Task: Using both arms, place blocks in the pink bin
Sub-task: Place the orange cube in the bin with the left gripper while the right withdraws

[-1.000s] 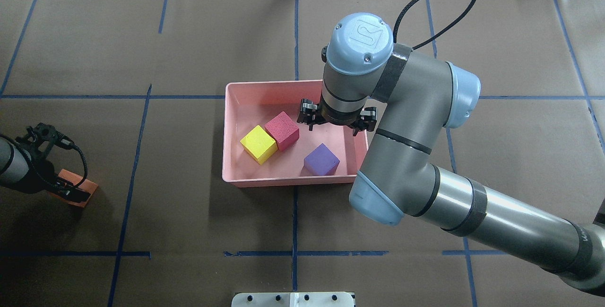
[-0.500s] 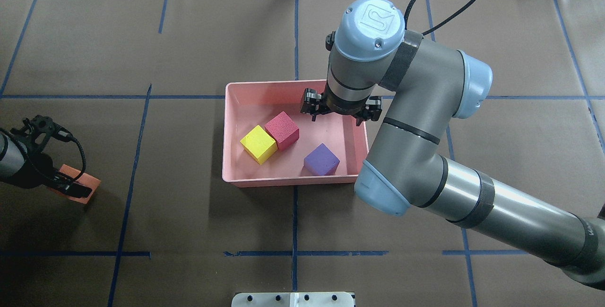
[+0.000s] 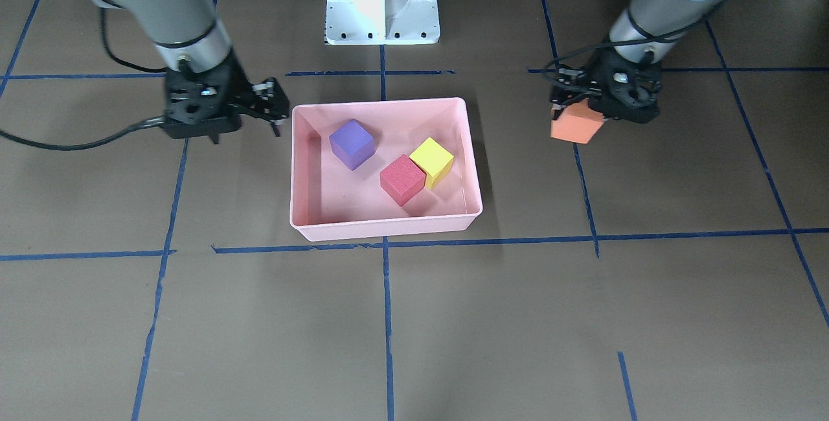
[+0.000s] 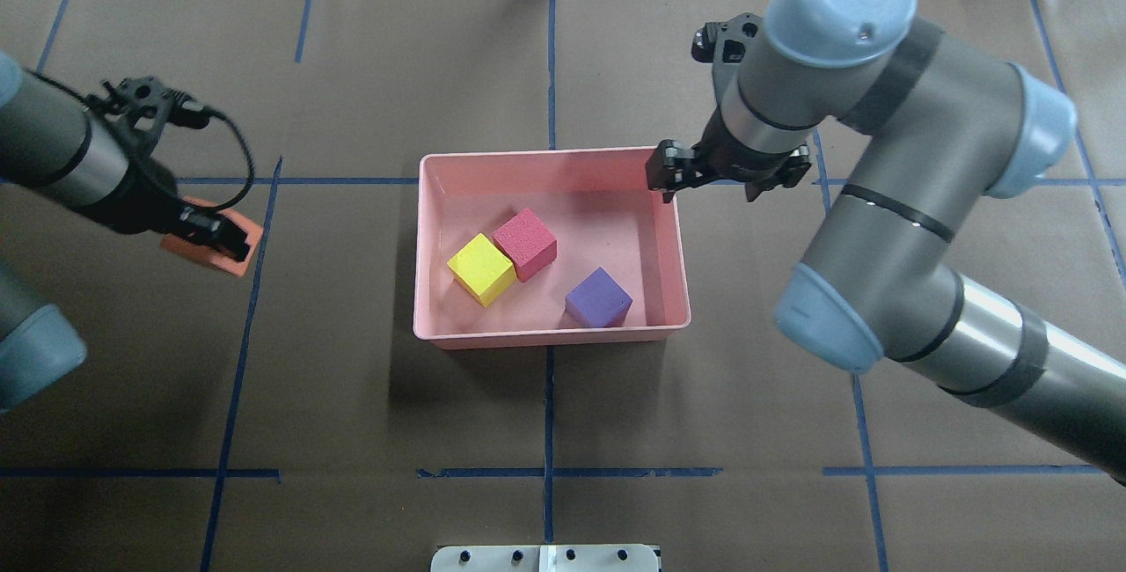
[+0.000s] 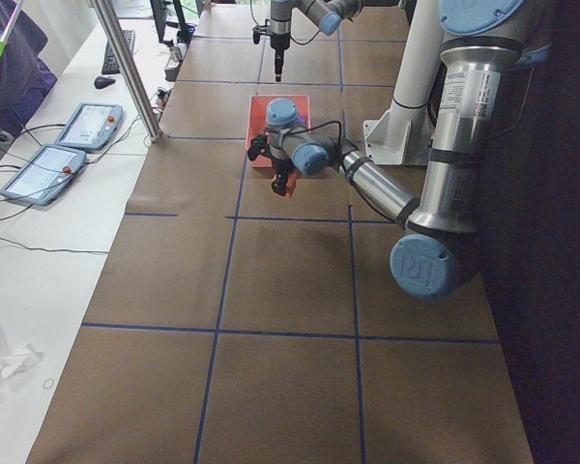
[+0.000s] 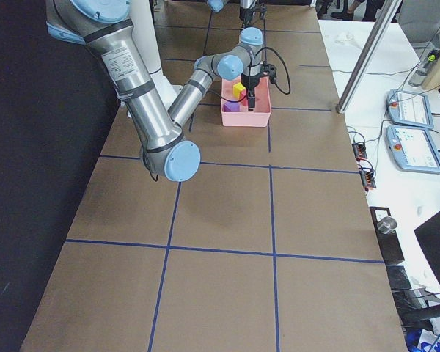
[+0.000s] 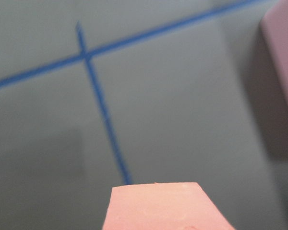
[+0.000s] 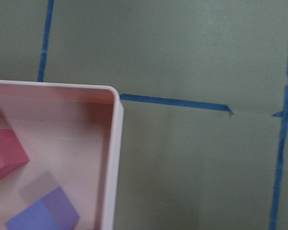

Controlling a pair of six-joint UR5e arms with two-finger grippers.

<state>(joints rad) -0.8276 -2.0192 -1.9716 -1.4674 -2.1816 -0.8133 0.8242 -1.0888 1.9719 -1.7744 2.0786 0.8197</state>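
The pink bin (image 4: 550, 339) sits at the table's middle and holds the yellow-green block (image 4: 481, 268), the red-pink block (image 4: 525, 243) touching it, and the purple block (image 4: 598, 297). They also show in the front view: bin (image 3: 382, 230), purple (image 3: 352, 143), red-pink (image 3: 401, 179), yellow-green (image 3: 432, 160). My left gripper (image 4: 214, 240) is shut on the orange block (image 4: 237, 266) and holds it above the table, left of the bin; the front view shows this block (image 3: 573, 129) too. My right gripper (image 4: 721, 178) is open and empty above the bin's far right corner.
Blue tape lines (image 4: 264, 180) cross the brown table cover. The white pedestal base (image 3: 382, 0) stands on the near side of the bin. The left wrist view shows the orange block (image 7: 163, 206) and the bin's edge (image 7: 283, 52). The right wrist view shows the bin's corner (image 8: 116, 143).
My right gripper has risen out of the bin and moved right, past its far right corner. My left gripper has lifted the orange block and carried it forward and toward the bin.
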